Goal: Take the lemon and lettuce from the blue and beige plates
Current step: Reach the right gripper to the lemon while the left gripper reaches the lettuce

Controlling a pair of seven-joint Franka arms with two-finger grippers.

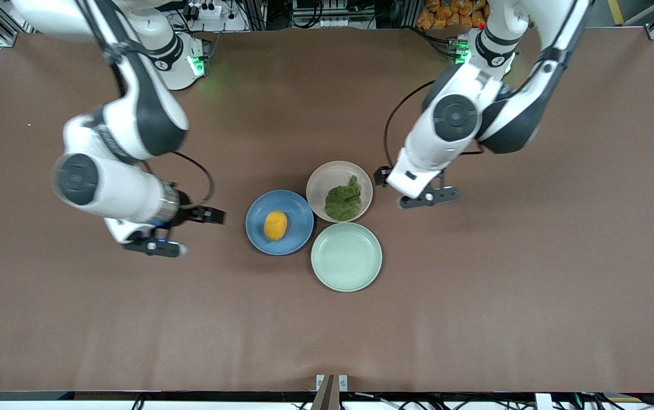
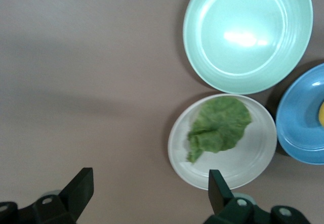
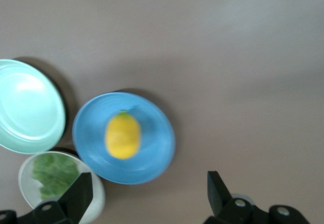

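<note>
While lemon (image 1: 275, 225) lies beside right pincer (image 1: 174, 232)

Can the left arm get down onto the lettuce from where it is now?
Probably yes. The left gripper hangs with jaws open over bare table beside the beige plate, toward the left arm's end. The lettuce lies uncovered on it, with nothing between; the right gripper is off by the blue plate.

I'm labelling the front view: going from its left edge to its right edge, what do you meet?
Right claw → lemon on blue plate → lettuce on beige plate → left claw.
</note>
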